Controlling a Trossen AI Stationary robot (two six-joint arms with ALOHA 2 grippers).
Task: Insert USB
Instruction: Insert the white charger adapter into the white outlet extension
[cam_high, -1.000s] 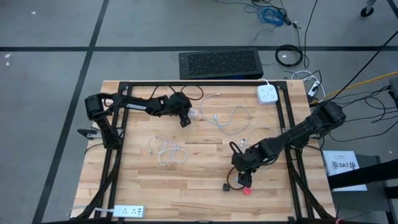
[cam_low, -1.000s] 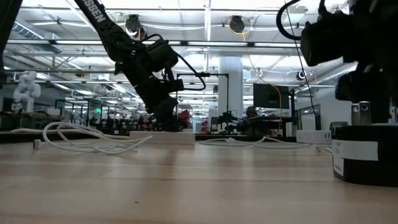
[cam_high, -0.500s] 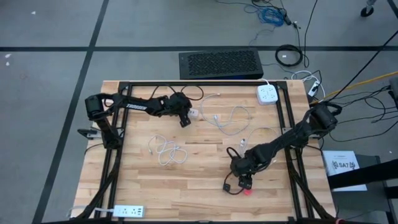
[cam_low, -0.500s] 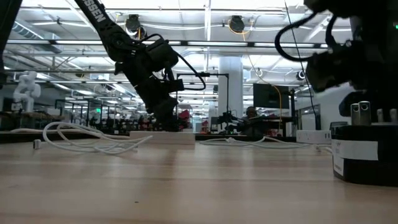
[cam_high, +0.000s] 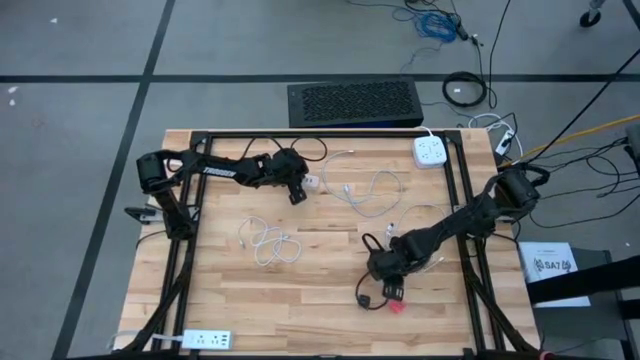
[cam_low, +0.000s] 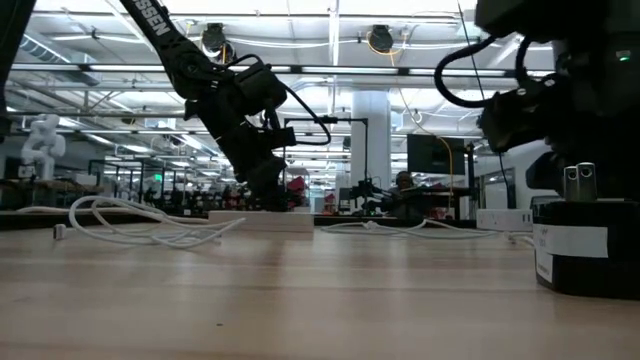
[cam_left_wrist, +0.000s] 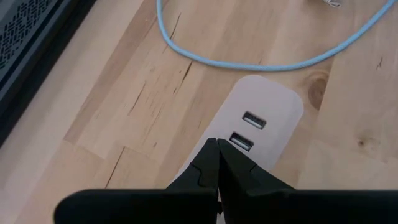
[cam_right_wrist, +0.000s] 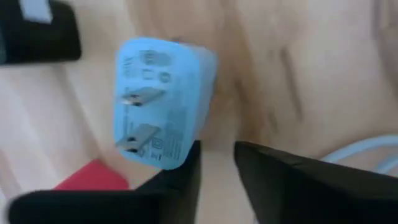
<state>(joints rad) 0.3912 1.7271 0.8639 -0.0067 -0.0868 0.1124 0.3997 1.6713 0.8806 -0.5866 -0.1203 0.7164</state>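
**Right gripper working at the plug adapter while the left pins the USB strip**

The right gripper (cam_right_wrist: 216, 163) is hovering low over the near-right part of the table (cam_high: 230, 290), its fingers a little apart with nothing between them; a pale blue plug adapter (cam_right_wrist: 163, 101) is lying just beyond the tips, prongs showing, beside a red piece (cam_right_wrist: 93, 177). To do this step well, it is probably best to square the fingers on the adapter's flat sides before closing, so the body does not twist.

The left gripper (cam_left_wrist: 217, 163) is pressing down, fingers together, on the white USB strip (cam_left_wrist: 264, 115) at the far-left of the table, its two ports facing up. A light cable (cam_left_wrist: 249, 59) is curving just beyond it.

The right arm is reaching inward, folded low; the left is stretching along the far edge.
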